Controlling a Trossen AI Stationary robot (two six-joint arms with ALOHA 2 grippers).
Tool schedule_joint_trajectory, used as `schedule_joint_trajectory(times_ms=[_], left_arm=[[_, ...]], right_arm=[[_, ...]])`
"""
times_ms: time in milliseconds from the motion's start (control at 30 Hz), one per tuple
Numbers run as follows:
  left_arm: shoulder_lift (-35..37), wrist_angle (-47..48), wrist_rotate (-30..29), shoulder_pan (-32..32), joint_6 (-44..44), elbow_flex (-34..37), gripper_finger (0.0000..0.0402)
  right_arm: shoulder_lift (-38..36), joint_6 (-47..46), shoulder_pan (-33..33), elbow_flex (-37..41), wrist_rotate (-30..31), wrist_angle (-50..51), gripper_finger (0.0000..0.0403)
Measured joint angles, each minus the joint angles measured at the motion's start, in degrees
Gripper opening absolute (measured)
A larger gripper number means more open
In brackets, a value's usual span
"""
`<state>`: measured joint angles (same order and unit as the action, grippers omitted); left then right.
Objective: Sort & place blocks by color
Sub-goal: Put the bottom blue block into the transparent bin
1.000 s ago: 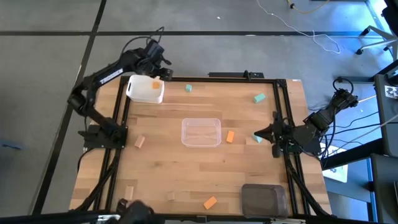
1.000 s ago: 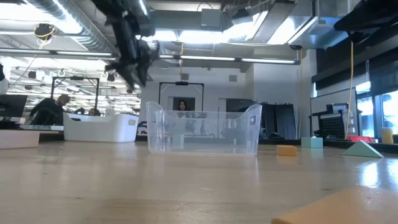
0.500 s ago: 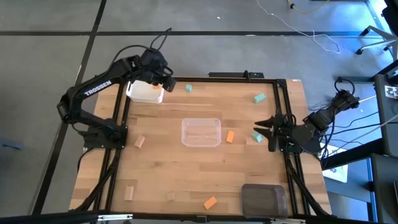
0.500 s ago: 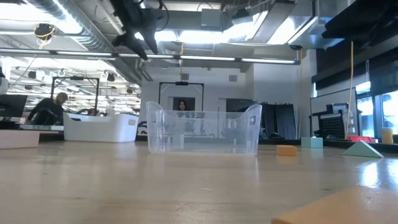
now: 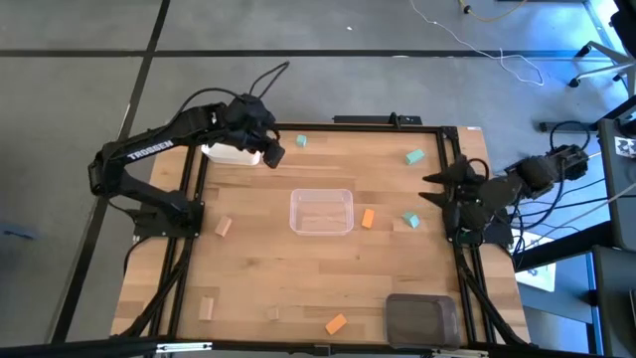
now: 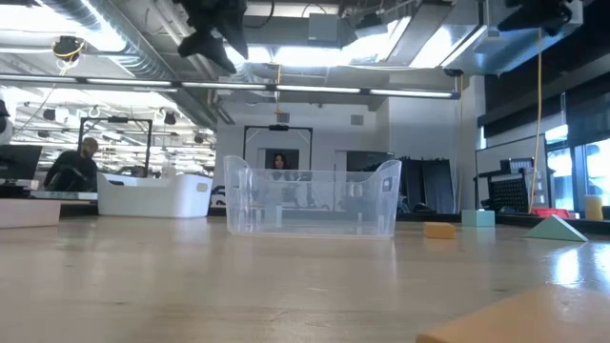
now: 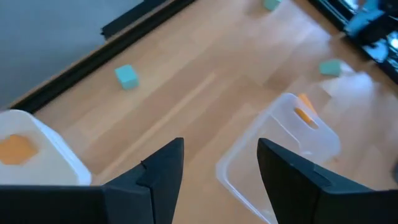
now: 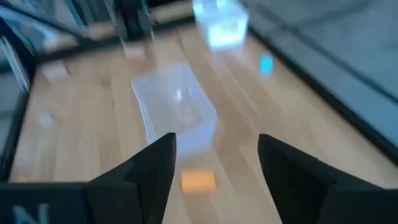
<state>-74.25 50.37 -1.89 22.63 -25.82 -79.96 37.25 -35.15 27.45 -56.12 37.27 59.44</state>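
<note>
Right pincer [image 5: 433, 189] agape at table [image 5: 298, 278] edge (seemingly empty).

A pale wooden tabletop [image 5: 298, 278] framed by black rails stands on a grey floor [image 5: 60, 149] crossed by dark seams, with a white cable [image 5: 477, 45] trailing over it. Beyond the tabletop, the room has an open ceiling with silver ducts [image 6: 105, 43], strip lights [image 6: 324, 90] and a dark doorway [image 6: 278, 151]. A person [image 6: 76, 167] sits at a monitor [image 6: 19, 162], and tall windows [image 6: 572, 162] line the other side.
</note>
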Motion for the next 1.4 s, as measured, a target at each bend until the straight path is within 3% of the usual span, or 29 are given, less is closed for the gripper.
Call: schedule_joint_trajectory(times_ms=[300,600,933,1400], left_arm=[[2.0,0.3,-0.4,-7.5,-1.6,0.0,0.0197],[2.0,0.3,-0.2,-13.4,0.1,0.0,0.0197],[4.9,0.1,-0.1,-16.0,1.1,0.1,0.0197],[9.6,-0.9,-0.1,-16.0,-2.6,0.0,0.0197]], right_arm=[[15.4,-15.6,-6.5,-12.5,-17.9,23.6,0.0223],[28.8,-28.9,-14.4,-12.0,-29.9,25.2,0.0214],[40.1,-21.5,-21.4,-5.1,-37.8,22.1,0.0213],[43.4,-10.7,-30.1,11.2,-38.4,5.7,0.0213]])
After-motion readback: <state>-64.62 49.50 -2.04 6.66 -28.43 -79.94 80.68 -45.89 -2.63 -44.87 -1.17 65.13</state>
